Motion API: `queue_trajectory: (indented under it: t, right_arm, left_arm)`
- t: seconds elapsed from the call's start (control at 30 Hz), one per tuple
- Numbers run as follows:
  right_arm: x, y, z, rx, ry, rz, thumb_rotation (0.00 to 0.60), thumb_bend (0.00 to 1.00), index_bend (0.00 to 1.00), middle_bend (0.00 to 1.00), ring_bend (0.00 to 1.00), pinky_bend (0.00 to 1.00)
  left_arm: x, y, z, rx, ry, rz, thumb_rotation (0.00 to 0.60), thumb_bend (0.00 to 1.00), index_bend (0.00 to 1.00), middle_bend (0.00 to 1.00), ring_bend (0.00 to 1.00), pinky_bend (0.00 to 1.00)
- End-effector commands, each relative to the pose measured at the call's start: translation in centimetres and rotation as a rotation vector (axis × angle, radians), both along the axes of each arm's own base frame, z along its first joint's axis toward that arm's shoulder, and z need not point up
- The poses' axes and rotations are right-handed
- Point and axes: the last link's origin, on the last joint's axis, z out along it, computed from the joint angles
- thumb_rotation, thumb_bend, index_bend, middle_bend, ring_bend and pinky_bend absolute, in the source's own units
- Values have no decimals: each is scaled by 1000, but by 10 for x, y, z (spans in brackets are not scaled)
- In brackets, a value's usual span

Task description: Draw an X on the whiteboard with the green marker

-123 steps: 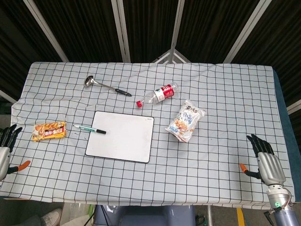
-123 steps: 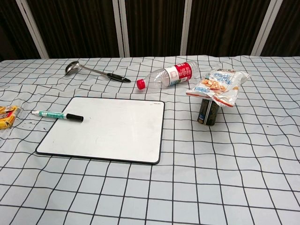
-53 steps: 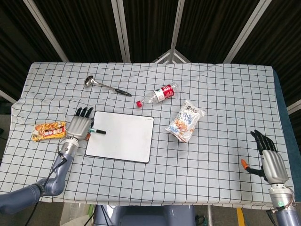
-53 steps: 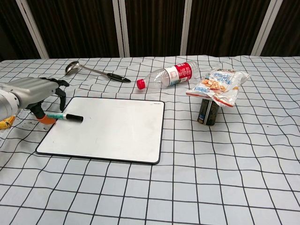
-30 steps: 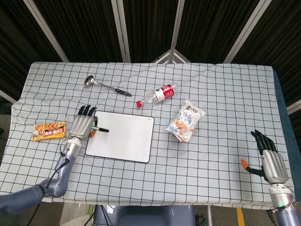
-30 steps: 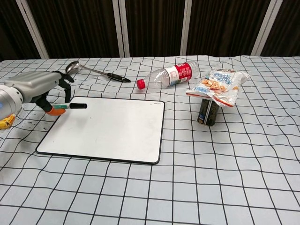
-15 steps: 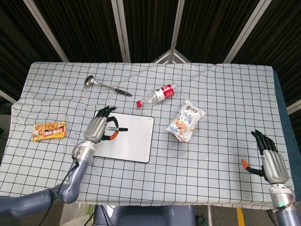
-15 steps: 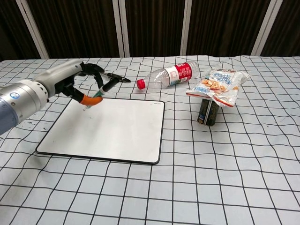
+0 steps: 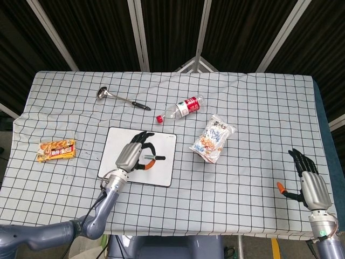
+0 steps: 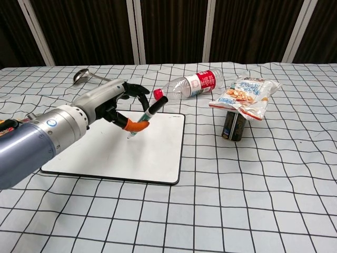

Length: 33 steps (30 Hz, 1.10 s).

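Note:
The whiteboard (image 9: 118,137) (image 10: 158,153) lies flat on the checked cloth, its surface blank. My left hand (image 9: 133,154) (image 10: 118,103) hovers over the board's middle and grips the green marker (image 9: 153,157) (image 10: 147,117). The marker is tilted, black cap end up and toward the right, lower end pointing down at the board. Whether that end touches the board is unclear. My right hand (image 9: 310,183) is at the table's near right edge, fingers apart, holding nothing; the chest view does not show it.
A ladle (image 9: 116,97) (image 10: 84,75) and a plastic bottle (image 9: 180,108) (image 10: 192,84) lie behind the board. A snack bag (image 9: 213,137) (image 10: 245,95) rests on a dark can (image 10: 233,126) to the right. A snack packet (image 9: 55,149) lies left of the board.
My left hand reached the marker at the board's left edge, picked it up, and carried it rightward over the board's middle, tilting it more upright. The right hand has barely moved.

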Motion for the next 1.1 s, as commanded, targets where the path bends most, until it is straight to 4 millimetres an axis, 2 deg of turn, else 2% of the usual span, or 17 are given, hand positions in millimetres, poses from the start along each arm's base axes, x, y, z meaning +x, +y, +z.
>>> queue_trajectory:
  t: [0.03, 0.37, 0.63, 0.9, 1.1]
  right_arm:
    - [0, 0, 0, 0, 0, 0, 600, 312, 0, 0, 0, 0]
    - [0, 0, 0, 0, 0, 0, 600, 312, 0, 0, 0, 0]
    - [0, 1, 0, 0, 1, 2, 600, 313, 0, 0, 0, 0]
    - [0, 0, 0, 0, -3, 0, 600, 312, 0, 0, 0, 0]
    - [1, 0, -1, -1, -5, -2, 600, 311, 0, 0, 0, 0]
  left_arm:
    - [5, -2, -4, 0, -37, 4, 600, 539, 693, 110, 0, 0]
    - [5, -2, -11, 5, -52, 5, 600, 539, 697, 114, 0, 0]
    - [-3, 2, -15, -1, -54, 16, 600, 539, 704, 120, 0, 0]
    - [-29, 15, -11, 25, -12, 39, 600, 538, 705, 122, 0, 0]
    - [-59, 32, 7, 91, 58, 39, 600, 539, 708, 126, 0, 0]
